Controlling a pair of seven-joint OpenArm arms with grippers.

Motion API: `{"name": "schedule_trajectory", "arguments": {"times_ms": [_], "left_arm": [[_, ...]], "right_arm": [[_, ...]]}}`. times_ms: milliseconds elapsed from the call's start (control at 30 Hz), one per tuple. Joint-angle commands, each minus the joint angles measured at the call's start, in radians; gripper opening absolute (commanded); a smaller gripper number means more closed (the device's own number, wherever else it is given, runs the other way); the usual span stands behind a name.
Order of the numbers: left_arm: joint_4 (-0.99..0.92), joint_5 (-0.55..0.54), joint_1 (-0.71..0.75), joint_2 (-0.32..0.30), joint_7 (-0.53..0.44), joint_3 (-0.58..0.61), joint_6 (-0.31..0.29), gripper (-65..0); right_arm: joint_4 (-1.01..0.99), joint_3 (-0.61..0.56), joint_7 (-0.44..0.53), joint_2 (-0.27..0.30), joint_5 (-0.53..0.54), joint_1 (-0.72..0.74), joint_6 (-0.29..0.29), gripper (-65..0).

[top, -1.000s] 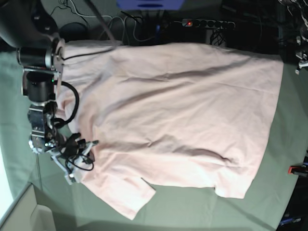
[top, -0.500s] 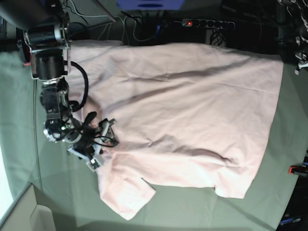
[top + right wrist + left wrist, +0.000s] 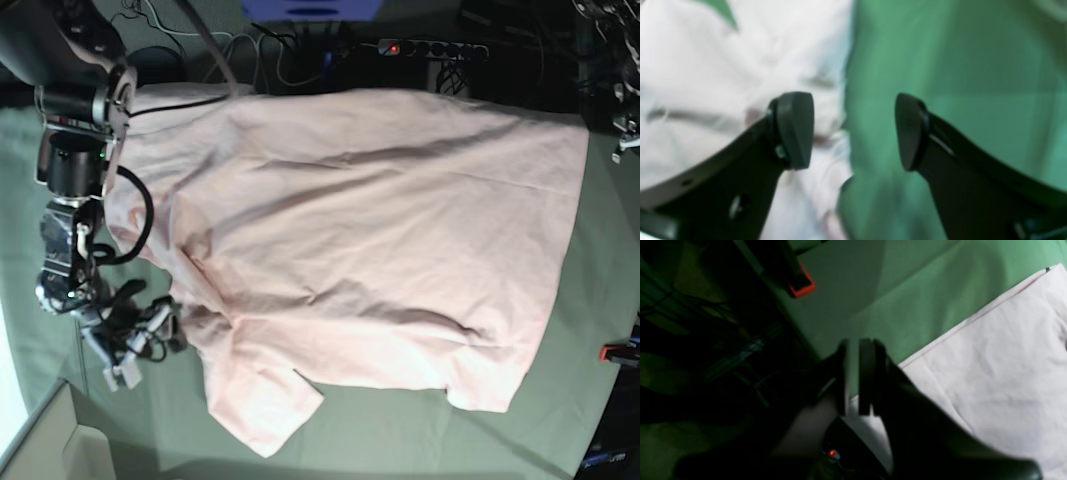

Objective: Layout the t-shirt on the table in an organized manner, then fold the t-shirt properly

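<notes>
My right hand (image 3: 853, 131) is hanging released over the t-shirt (image 3: 380, 240) edge, which is lying spread across the bench (image 3: 400, 440). My left hand (image 3: 853, 373) is sitting clenched by the bench's edge, seemingly gripping nothing.

You have the large pale pink short-sleeved cotton t-shirt (image 3: 370, 240) spread out flat across the wide table covered in dull grey-green creased cloth (image 3: 600, 250), with its plain side up, so you see no print. In the base view its straight hem runs down the right side, and one short sleeve (image 3: 262, 405) sticks out toward the bottom edge. Soft creases cross the body, and the fabric is bunched and puckered along the left edge near that sleeve. The shirt's far corner lies at the table's back edge. The left wrist view shows you a clean, straight stitched hem (image 3: 973, 320) lying flat on the green cloth.
</notes>
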Motion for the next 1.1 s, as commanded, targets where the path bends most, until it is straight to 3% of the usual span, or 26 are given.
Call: {"name": "schedule_trajectory", "arguments": {"times_ms": [0, 667, 967, 1067], "left_arm": [[0.016, -0.006, 0.004, -0.015, -0.022, -0.006, 0.002, -59.8], [0.016, -0.008, 0.002, -0.015, -0.022, -0.006, 0.002, -59.8], [0.016, -0.011, 0.004, -0.015, -0.022, -0.013, 0.001, -59.8], [0.016, -0.011, 0.005, -0.015, -0.022, -0.013, 0.001, -59.8]], "right_arm": [[-0.011, 0.002, 0.016, 0.010, 0.015, 0.034, 0.027, -27.3], [-0.030, -0.030, 0.022, -0.008, 0.015, 0.037, 0.027, -27.6], [-0.108, -0.039, 0.091, -0.024, 0.010, 0.046, 0.027, -28.0], [-0.159, -0.035, 0.093, -0.024, 0.010, 0.068, 0.027, -31.8]]}}
